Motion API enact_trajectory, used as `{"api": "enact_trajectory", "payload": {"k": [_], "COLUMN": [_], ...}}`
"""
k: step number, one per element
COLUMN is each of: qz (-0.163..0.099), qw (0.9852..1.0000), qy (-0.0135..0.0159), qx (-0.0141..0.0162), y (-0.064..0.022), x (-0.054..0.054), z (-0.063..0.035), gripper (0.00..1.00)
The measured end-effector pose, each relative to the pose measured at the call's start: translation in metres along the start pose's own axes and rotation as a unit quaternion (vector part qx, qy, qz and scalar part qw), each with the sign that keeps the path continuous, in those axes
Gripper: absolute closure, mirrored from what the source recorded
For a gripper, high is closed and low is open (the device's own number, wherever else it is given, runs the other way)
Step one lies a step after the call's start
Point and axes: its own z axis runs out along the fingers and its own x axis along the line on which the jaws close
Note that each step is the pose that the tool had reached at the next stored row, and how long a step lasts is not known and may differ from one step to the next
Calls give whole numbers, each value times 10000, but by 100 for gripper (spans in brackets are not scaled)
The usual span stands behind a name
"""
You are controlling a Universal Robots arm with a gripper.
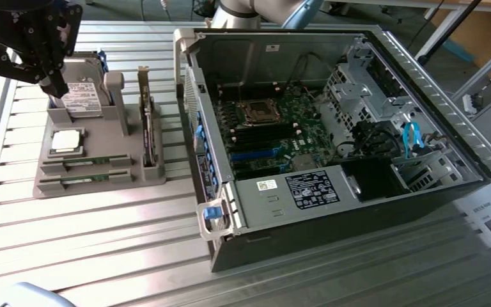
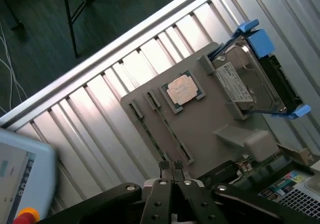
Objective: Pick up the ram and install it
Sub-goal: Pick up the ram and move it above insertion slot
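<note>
Two ram sticks lie on edge in the slots of a grey holder [image 1: 92, 144], one [image 1: 85, 162] behind the other [image 1: 84, 181]. In the wrist view they are thin green strips [image 2: 170, 134] [image 2: 142, 120] on the same holder [image 2: 210, 129]. My black gripper [image 1: 56, 86] hangs over the holder's far end, near the hard drive and well above the sticks. Its fingers [image 2: 171, 166] are pressed together, shut with nothing between them. The open computer case [image 1: 331, 121] lies on the exterior view's right, with black memory slots [image 1: 231, 125] beside the processor socket [image 1: 258, 113].
The holder also carries a silver processor chip [image 1: 66, 141], a hard drive [image 1: 82, 97] with blue rails, and an upright expansion card [image 1: 149, 128]. A slatted metal table [image 1: 92, 243] bears everything. A teach pendant [image 2: 20, 176] with a red button lies at the table's edge.
</note>
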Motion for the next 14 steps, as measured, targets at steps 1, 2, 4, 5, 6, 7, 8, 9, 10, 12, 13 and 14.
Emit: {"api": "enact_trajectory", "payload": {"k": [1,2,4,5,6,7,8,9,10,12,13,14], "qz": [-67,-139,-279,-349,-418,-499,-552,-648,-721,-878,-940,-1014], "qw": [10000,9999,9996,9994,9991,9988,9985,9979,9974,9961,9956,9948], "qy": [2,6,12,15,17,21,24,28,31,38,41,43], "qx": [-1,-2,-3,-4,-4,-5,-6,-7,-7,-9,-9,-10], "y": [0,0,0,0,0,0,0,0,0,0,0,0], "x": [0,0,0,0,0,0,0,0,0,0,0,0], "z": [1,1,3,3,4,5,5,6,6,8,8,9], "gripper": [90,90,90,90,90,90,90,90,90,90,90,90]}}
